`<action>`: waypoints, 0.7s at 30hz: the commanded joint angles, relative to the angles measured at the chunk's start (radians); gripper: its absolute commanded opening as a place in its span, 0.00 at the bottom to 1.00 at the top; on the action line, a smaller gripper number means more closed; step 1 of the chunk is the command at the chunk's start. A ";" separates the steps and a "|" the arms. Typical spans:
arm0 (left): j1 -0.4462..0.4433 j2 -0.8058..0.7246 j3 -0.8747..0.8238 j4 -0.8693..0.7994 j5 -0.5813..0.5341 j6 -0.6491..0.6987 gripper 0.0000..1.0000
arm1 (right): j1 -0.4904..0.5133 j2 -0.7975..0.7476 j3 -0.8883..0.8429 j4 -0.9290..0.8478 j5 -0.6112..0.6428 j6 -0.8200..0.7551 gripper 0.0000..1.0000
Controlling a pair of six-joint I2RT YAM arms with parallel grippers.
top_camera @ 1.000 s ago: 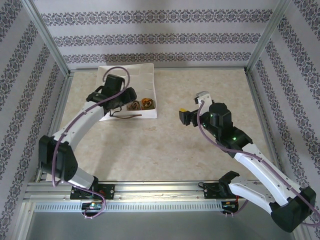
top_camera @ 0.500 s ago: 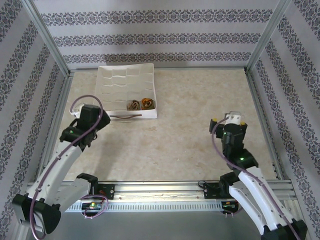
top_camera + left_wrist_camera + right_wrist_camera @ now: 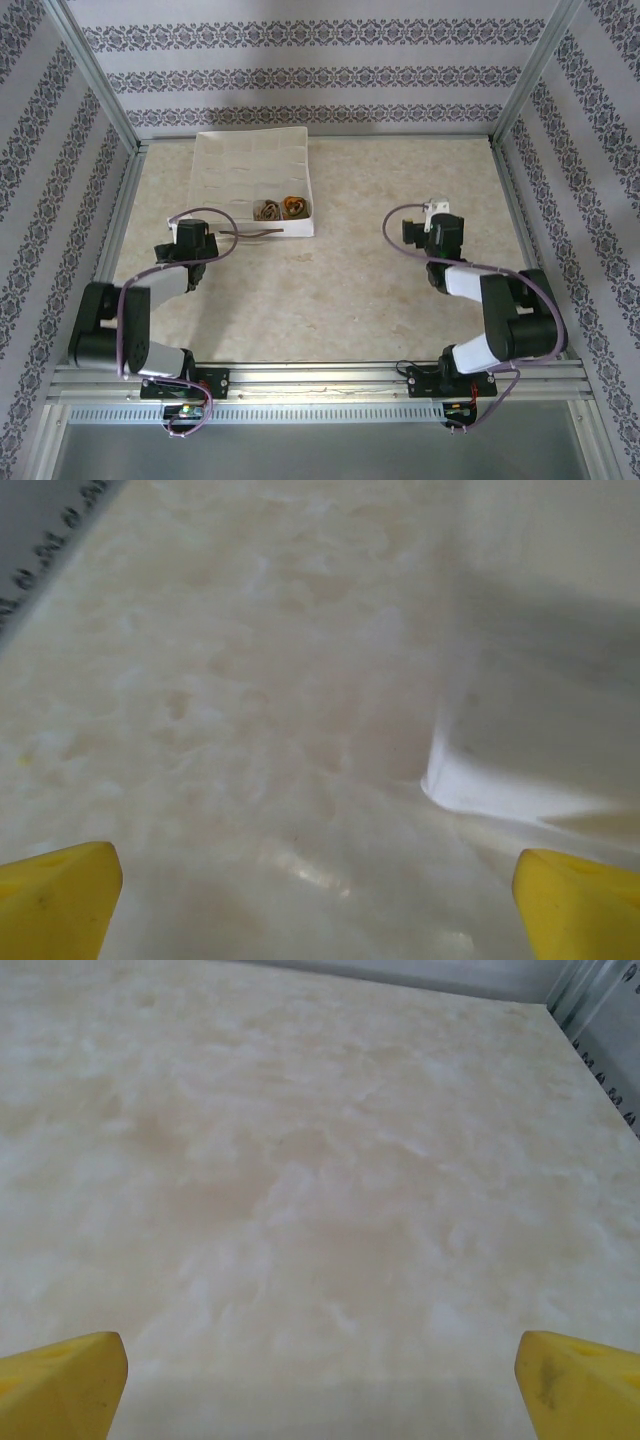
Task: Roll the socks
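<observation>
Two rolled socks lie side by side in the front compartments of a white divided tray (image 3: 215, 160): a brown patterned roll (image 3: 268, 210) and an orange-tinged roll (image 3: 295, 207). My left gripper (image 3: 192, 240) rests low over the table just left of the tray's front corner (image 3: 445, 780), open, with its yellow fingertips (image 3: 60, 900) far apart and nothing between them. In the left wrist view the left gripper (image 3: 320, 910) faces bare table. My right gripper (image 3: 425, 228) sits right of centre, well away from the tray. It is open and empty too, its right gripper (image 3: 320, 1390) gap over bare tabletop.
A dark cord handle (image 3: 250, 233) loops off the tray's front wall. Aluminium frame rails (image 3: 130, 200) and patterned walls enclose the beige marbled table (image 3: 350, 280). Both arms are folded back near their bases.
The left gripper has left the tray near the socks and drawn back to the table beside it. The right arm has also retracted and folded. Both socks stay in the tray.
</observation>
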 commanded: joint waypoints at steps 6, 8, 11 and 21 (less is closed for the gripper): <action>0.053 0.073 -0.027 0.461 0.274 0.154 0.99 | -0.029 0.052 -0.189 0.482 -0.169 0.018 0.98; 0.037 0.079 -0.142 0.666 0.299 0.179 1.00 | 0.000 0.041 -0.198 0.490 -0.097 0.002 0.98; 0.027 0.176 -0.316 1.119 0.243 0.185 0.99 | -0.001 0.050 -0.168 0.440 -0.083 0.010 0.98; 0.049 0.139 -0.163 0.775 0.326 0.172 0.99 | -0.012 0.049 -0.158 0.420 -0.099 0.022 0.98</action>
